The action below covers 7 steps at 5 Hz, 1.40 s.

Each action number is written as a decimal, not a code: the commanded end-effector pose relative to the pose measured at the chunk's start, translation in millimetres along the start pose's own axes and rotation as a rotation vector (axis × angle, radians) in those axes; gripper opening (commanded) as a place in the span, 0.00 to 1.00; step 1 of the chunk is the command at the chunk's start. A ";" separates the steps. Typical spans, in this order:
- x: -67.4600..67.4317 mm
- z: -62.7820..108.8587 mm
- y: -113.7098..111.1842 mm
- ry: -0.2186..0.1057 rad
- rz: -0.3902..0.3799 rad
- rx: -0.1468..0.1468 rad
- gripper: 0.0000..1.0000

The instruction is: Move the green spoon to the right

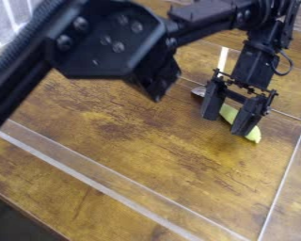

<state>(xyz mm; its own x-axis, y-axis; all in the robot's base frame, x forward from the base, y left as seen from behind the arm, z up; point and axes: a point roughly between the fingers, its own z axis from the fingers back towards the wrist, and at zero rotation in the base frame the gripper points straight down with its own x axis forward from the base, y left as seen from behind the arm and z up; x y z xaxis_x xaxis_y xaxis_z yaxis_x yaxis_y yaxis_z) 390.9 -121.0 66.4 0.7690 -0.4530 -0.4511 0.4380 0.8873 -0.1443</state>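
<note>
Wooden table (140,151): green spoon (250,133) under open end effector (235,111).

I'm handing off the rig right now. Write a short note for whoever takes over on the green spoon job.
Gripper: open, holding nothing, hanging right over the spoon.
Green spoon: lying flat on the wooden table near its right edge, mostly hidden behind the fingers; only its silver tip and parts of its yellow-green handle show.
Done: gripper brought down to the spoon, which has not been moved yet.
Left: grasp the spoon and move it to the right.
</note>
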 end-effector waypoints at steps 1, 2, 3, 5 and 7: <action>-38.4 57.4 4.8 -0.138 -0.009 0.025 1.00; -40.9 59.7 2.6 -0.137 -0.044 0.019 1.00; -43.9 64.5 -5.5 -0.134 -0.110 0.040 1.00; -54.5 67.6 -10.8 -0.144 -0.193 0.065 1.00; -74.3 69.6 -5.2 -0.179 -0.210 0.096 1.00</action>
<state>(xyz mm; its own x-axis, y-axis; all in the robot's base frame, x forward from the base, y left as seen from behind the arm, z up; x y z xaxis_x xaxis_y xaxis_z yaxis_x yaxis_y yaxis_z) 363.9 -107.2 116.2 0.6734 -0.6440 -0.3630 0.6259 0.7580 -0.1835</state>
